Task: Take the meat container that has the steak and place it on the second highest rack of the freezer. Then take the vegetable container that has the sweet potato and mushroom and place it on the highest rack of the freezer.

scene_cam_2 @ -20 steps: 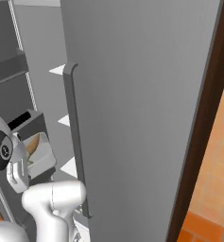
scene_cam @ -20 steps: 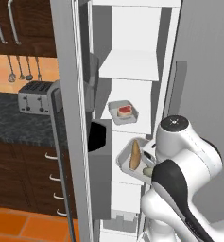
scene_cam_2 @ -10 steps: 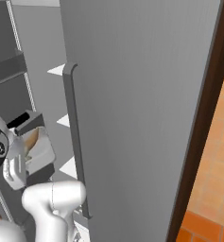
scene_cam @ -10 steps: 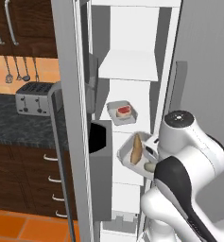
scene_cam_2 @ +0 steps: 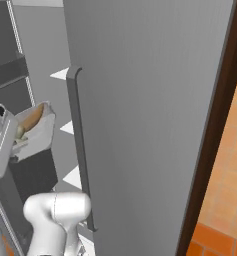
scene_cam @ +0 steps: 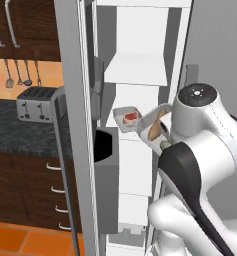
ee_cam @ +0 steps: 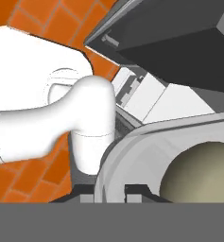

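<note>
The freezer [scene_cam: 140,50] stands open, showing its white interior. The meat container [scene_cam: 126,119] with the red steak [scene_cam: 131,117] sits on the second highest rack, just below the highest rack [scene_cam: 135,70]. My gripper [ee_cam: 109,191] is shut on the rim of the vegetable container [scene_cam: 151,131], holding it tilted in front of the shelves, right of the meat container. The orange sweet potato [scene_cam: 155,127] lies inside it, also visible from the right [scene_cam_2: 30,119]. The round mushroom [ee_cam: 203,171] shows close up in the hand view. The white arm hides the container's lower part.
The grey freezer door [scene_cam_2: 150,100] with its long handle [scene_cam_2: 77,150] stands right of the arm. The other door's dark dispenser panel [scene_cam: 107,165] is left of the shelves. A toaster [scene_cam: 35,102] rests on the dark counter, drawers below, orange floor tiles.
The arm has risen, lifting the vegetable container up and a little to the right until it is level with the meat container, and tilting it more.
</note>
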